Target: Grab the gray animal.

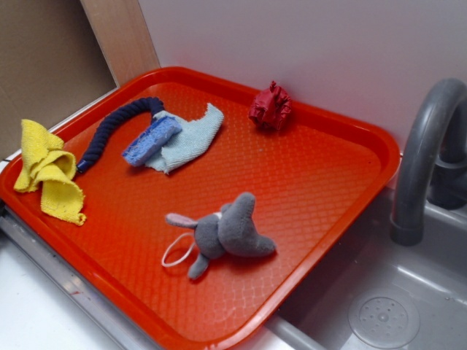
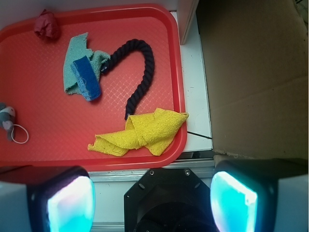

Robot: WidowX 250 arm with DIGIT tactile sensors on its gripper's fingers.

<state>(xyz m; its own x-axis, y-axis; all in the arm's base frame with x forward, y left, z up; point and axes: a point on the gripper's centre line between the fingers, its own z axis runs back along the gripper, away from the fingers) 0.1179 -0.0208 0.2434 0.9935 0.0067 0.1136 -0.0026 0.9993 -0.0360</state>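
The gray animal (image 1: 226, 230) lies on its side in the front middle of the red tray (image 1: 314, 171), ears toward the right, with its white loop (image 1: 177, 254) flat beside it. In the wrist view only part of the gray animal (image 2: 7, 121) shows at the left edge, with the white loop (image 2: 20, 134) next to it. My gripper (image 2: 152, 203) is open, its two cyan-lit pads (image 2: 70, 205) wide apart with nothing between them. It hovers high above the tray's edge by the yellow cloth, far from the toy. The exterior view does not show the gripper.
On the tray are a dark red lumpy ball (image 1: 271, 107), a blue sponge (image 1: 151, 140) on a pale teal cloth (image 1: 193, 138), a navy rope (image 1: 109, 131) and a yellow cloth (image 1: 47, 171). A gray faucet (image 1: 423, 160) and sink (image 1: 379, 299) lie right; cardboard (image 2: 256, 72) stands beyond.
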